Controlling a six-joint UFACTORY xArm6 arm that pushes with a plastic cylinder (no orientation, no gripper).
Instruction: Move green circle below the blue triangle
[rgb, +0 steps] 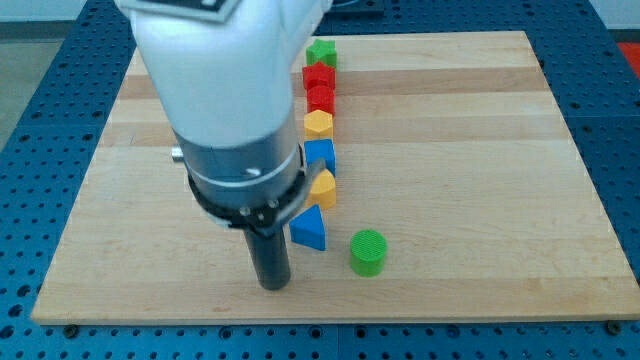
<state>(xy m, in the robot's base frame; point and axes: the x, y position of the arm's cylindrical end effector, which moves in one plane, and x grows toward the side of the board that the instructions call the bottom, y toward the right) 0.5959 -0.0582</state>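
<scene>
The green circle (368, 252) stands near the view's bottom, just right of and slightly below the blue triangle (310, 229). The two are apart by a small gap. My tip (272, 284) is at the end of the dark rod, left of and a little below the blue triangle, and well left of the green circle. It touches neither block. The arm's large white and grey body hides the board above the rod.
A column of blocks runs up from the blue triangle: a yellow block (323, 187), a blue block (320, 155), a yellow hexagon (318, 124), two red blocks (319, 86) and a green block (322, 53). The wooden board (480, 150) ends just below my tip.
</scene>
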